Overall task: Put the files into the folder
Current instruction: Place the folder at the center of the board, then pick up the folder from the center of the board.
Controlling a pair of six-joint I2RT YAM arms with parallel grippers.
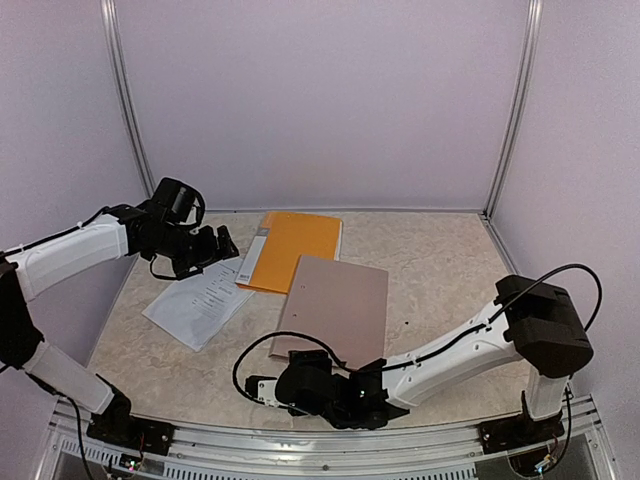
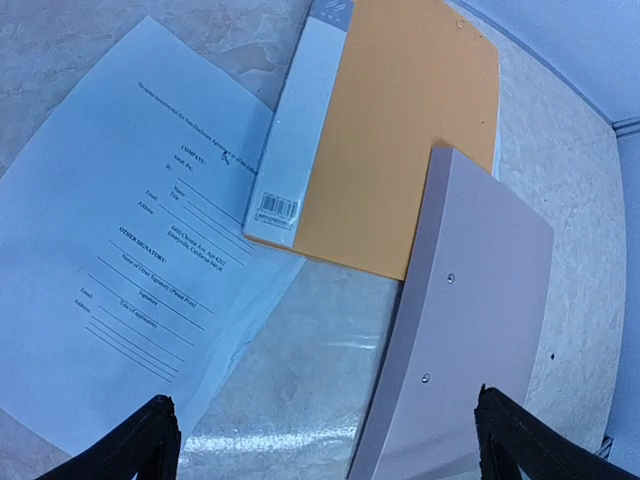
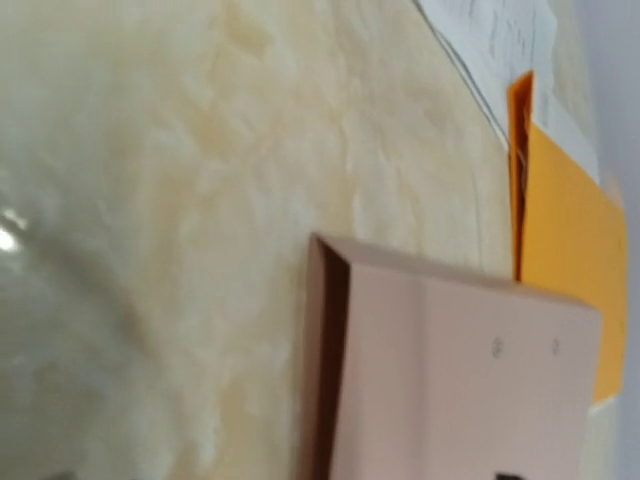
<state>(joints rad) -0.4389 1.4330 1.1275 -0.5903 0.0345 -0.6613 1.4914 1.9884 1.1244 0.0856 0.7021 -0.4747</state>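
Note:
The files (image 1: 195,300) are white printed sheets lying at the left of the table, also seen in the left wrist view (image 2: 130,230). Partly on them lies an orange folder (image 1: 295,248) with a white barcode spine (image 2: 295,130). A taupe folder (image 1: 335,305) overlaps the orange one's near edge. My left gripper (image 1: 222,243) hovers open above the sheets, holding nothing (image 2: 330,440). My right gripper (image 1: 262,388) sits low at the taupe folder's near left corner (image 3: 420,380), where the cover stands slightly lifted. Its jaws stand apart and hold nothing.
The marble-patterned tabletop (image 1: 440,260) is enclosed by pale walls at the back and sides. The right arm (image 1: 450,350) stretches across the near edge from its base at the right. A metal rail (image 1: 320,445) runs along the front.

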